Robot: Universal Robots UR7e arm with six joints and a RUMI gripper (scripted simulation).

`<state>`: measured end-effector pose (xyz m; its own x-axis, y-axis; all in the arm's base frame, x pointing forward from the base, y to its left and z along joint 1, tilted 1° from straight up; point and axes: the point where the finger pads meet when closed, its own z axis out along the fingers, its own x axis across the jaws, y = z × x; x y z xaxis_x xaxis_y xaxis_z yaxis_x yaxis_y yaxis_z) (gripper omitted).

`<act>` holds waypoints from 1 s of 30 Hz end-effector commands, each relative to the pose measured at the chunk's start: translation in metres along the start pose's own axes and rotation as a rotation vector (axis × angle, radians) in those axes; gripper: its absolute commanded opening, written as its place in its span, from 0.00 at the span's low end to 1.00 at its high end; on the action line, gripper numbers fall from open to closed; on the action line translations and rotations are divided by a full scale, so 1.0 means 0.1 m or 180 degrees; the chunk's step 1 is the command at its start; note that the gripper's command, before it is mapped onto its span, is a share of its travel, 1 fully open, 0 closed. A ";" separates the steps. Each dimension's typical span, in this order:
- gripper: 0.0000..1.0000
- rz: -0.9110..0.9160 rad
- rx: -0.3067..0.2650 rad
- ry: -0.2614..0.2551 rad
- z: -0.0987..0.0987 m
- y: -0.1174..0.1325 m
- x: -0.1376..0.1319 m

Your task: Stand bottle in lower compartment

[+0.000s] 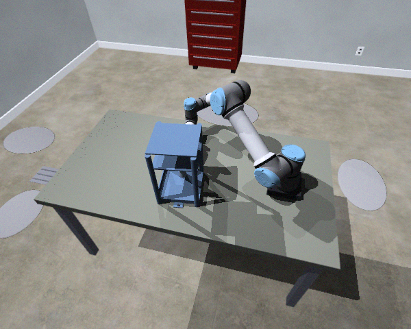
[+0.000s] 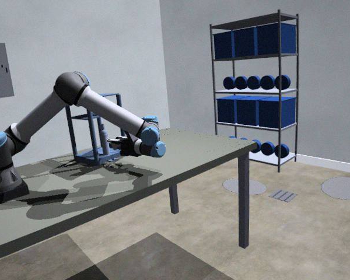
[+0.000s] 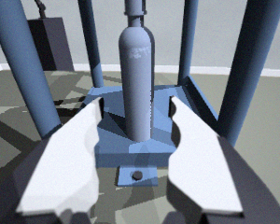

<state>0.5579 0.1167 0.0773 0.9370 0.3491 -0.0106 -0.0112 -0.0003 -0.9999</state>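
Observation:
The grey-blue bottle [image 3: 136, 84] stands upright, cap up, on the floor of the lower compartment of the blue shelving unit [image 1: 175, 162]. In the wrist view its base sits on the blue floor behind the front edge, between the unit's posts. My gripper [image 3: 136, 98] is open at the front of the compartment. Its two white fingers lie either side of the bottle with a gap on each side, touching nothing. In the exterior view the gripper [image 2: 112, 142] is level with the low part of the bottle [image 2: 104, 140]. In the top view the unit hides the gripper.
A small mounting tab [image 3: 136, 175] sticks out of the unit's front at table level. The robot base [image 1: 283, 178] stands at the table's right side. A red drawer cabinet [image 1: 214, 33] and a tall storage rack [image 2: 255, 87] stand off the table by the walls.

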 end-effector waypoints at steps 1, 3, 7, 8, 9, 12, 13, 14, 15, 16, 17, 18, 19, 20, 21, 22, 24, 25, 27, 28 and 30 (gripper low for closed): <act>0.35 -0.0003 -0.0001 -0.0001 -0.16 -0.01 0.00; 0.35 -0.0003 -0.0001 -0.0001 -0.22 -0.01 0.00; 0.35 -0.0003 -0.0001 -0.0001 -0.31 -0.01 0.00; 0.35 -0.0003 -0.0001 -0.0001 -0.31 -0.01 0.00; 0.35 -0.0003 -0.0001 -0.0001 -0.33 -0.01 0.00; 0.35 -0.0003 -0.0001 -0.0001 -0.41 -0.01 0.00; 0.35 -0.0003 -0.0001 -0.0001 -0.43 -0.01 0.00; 0.35 -0.0003 -0.0001 -0.0001 -0.45 -0.01 0.00; 0.35 -0.0003 -0.0001 -0.0001 -0.46 -0.01 0.00; 0.35 -0.0003 -0.0001 -0.0001 -0.48 -0.01 0.00; 0.35 -0.0003 -0.0001 -0.0001 -0.49 -0.01 0.00; 0.35 -0.0003 -0.0001 -0.0001 -0.50 -0.01 0.00; 0.35 -0.0003 -0.0001 -0.0001 -0.51 -0.01 0.00; 0.35 -0.0003 -0.0001 -0.0001 -0.52 -0.01 0.00; 0.35 -0.0003 -0.0001 -0.0001 -0.53 -0.01 0.00; 0.35 -0.0003 -0.0001 -0.0001 -0.53 -0.01 0.00; 0.35 -0.0003 -0.0001 -0.0001 -0.54 -0.01 0.00; 0.35 -0.0003 -0.0001 -0.0001 -0.54 -0.01 0.00; 0.35 -0.0003 -0.0001 -0.0001 -0.54 -0.01 0.00; 0.35 -0.0003 -0.0001 -0.0001 -0.54 -0.01 0.00; 0.35 -0.0003 -0.0001 -0.0001 -0.54 -0.01 0.00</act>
<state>0.5766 0.0668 0.0771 0.9369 0.3493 -0.0106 -0.0113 0.0000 -0.9999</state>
